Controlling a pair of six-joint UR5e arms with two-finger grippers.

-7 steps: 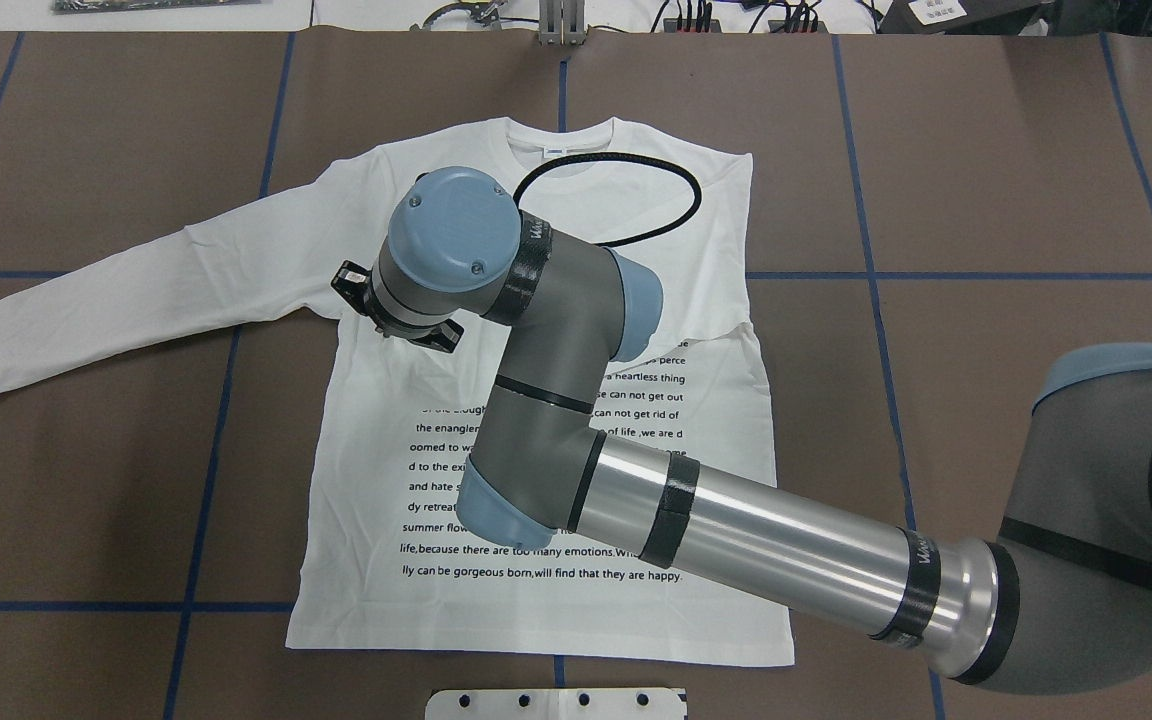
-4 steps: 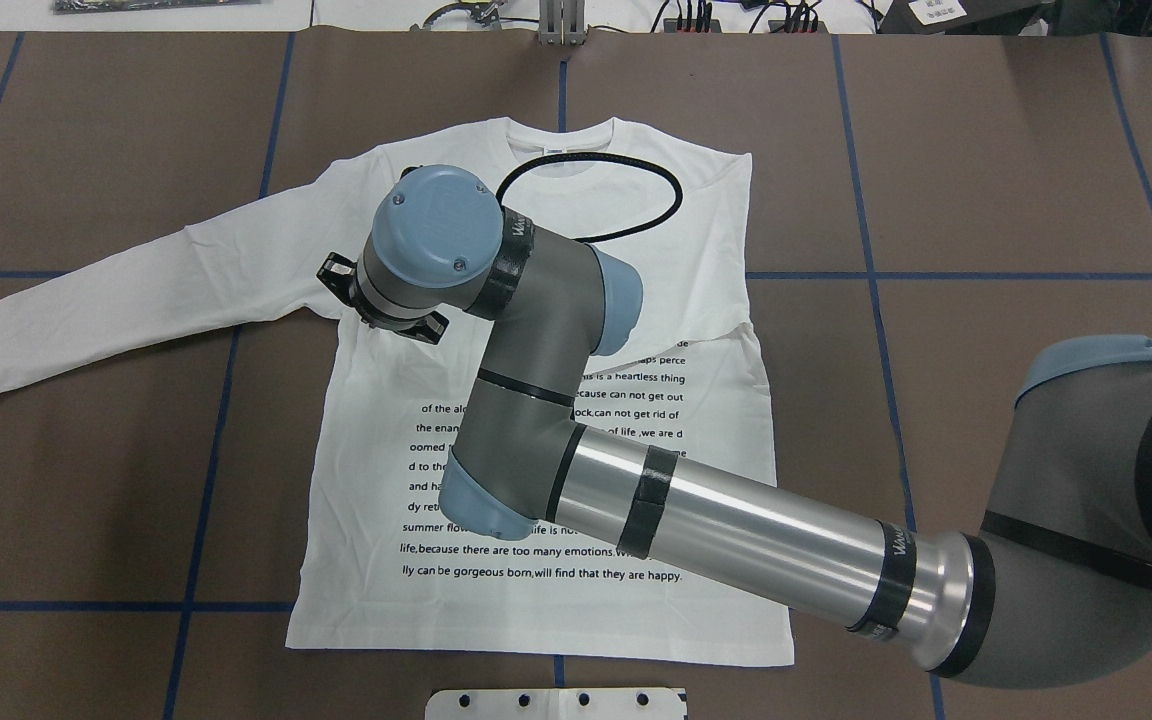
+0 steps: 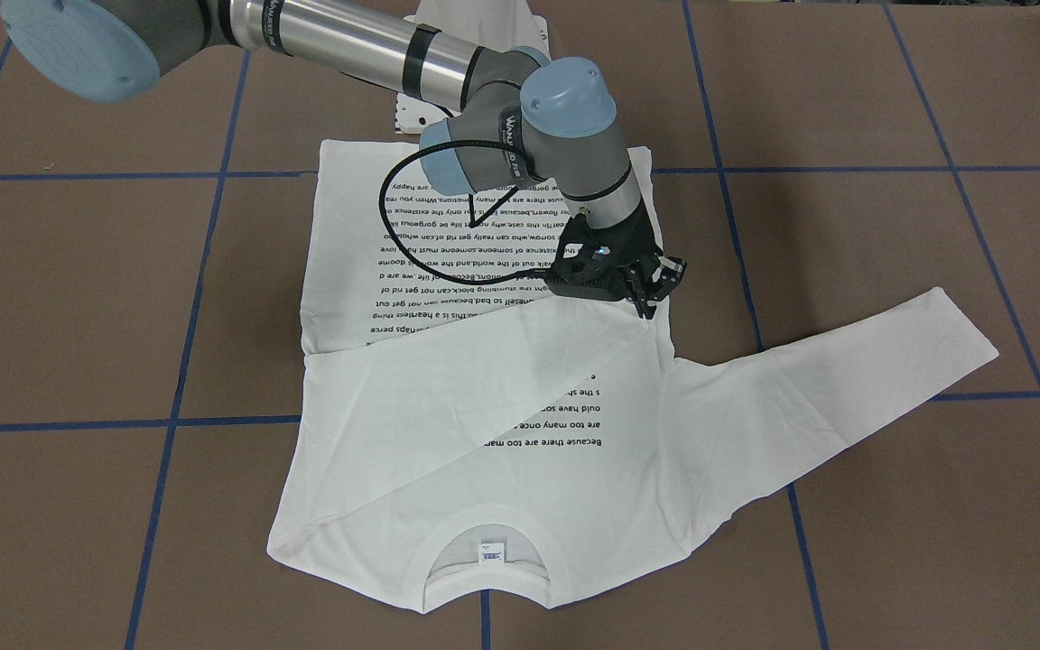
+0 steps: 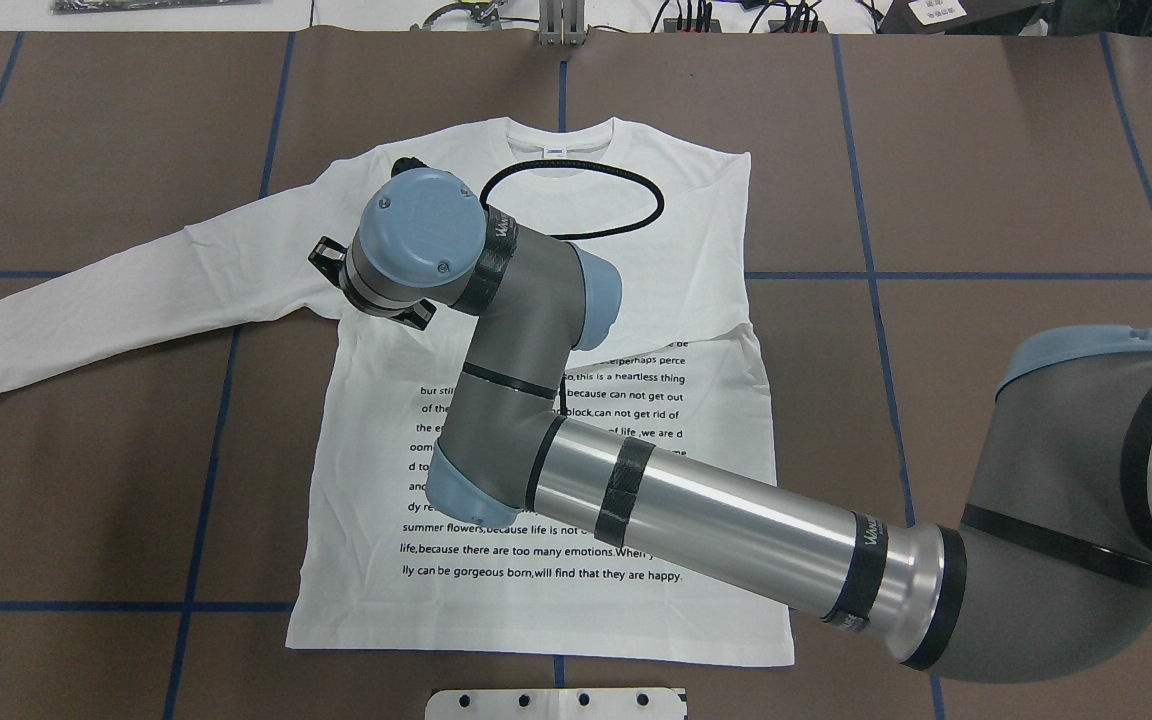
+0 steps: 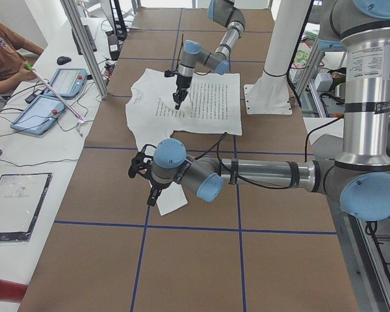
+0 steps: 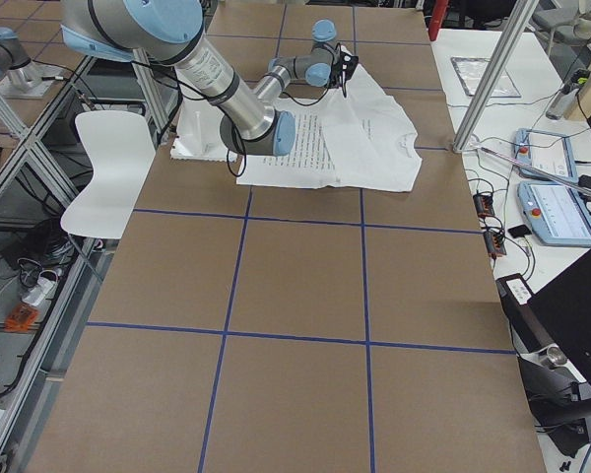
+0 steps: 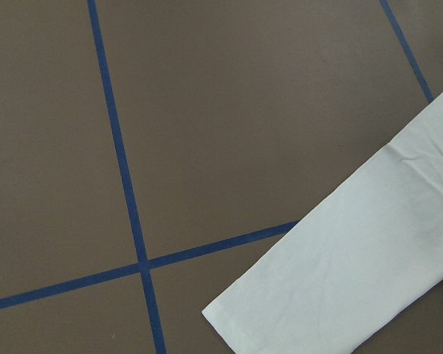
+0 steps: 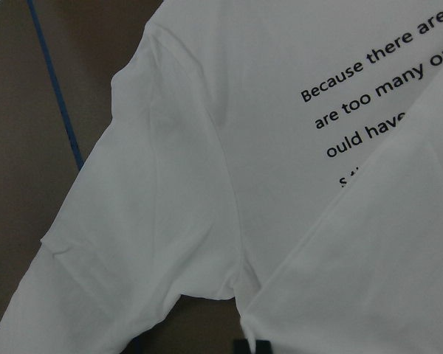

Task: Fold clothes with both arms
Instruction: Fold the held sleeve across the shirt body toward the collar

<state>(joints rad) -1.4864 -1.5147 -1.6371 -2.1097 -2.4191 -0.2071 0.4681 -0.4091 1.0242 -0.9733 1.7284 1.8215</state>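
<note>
The white long-sleeved T-shirt point(image 4: 536, 610) lies flat with its printed side up and its collar point(image 3: 484, 591) towards the operators' side. One sleeve is folded across the chest point(image 3: 484, 379). The other sleeve point(image 4: 106, 300) lies spread out on the table. My right gripper point(image 3: 649, 302) reaches across to the armpit of the spread sleeve and is shut on the folded sleeve's end. Two fingertips show at the cloth edge in the right wrist view. My left gripper point(image 5: 143, 170) hovers by the spread sleeve's cuff point(image 7: 354, 273). It is open.
The brown table cover point(image 4: 986, 200) has blue tape lines. The right arm's black cable loop point(image 4: 576, 200) hangs over the shirt. A white pedestal base point(image 5: 273, 97) stands at the robot's side. An operator and tablets point(image 5: 45, 110) are beyond the far edge.
My right wrist has moved left across the chest towards the spread sleeve's armpit. More lines of text show beside the arm. The spread sleeve has not moved.
</note>
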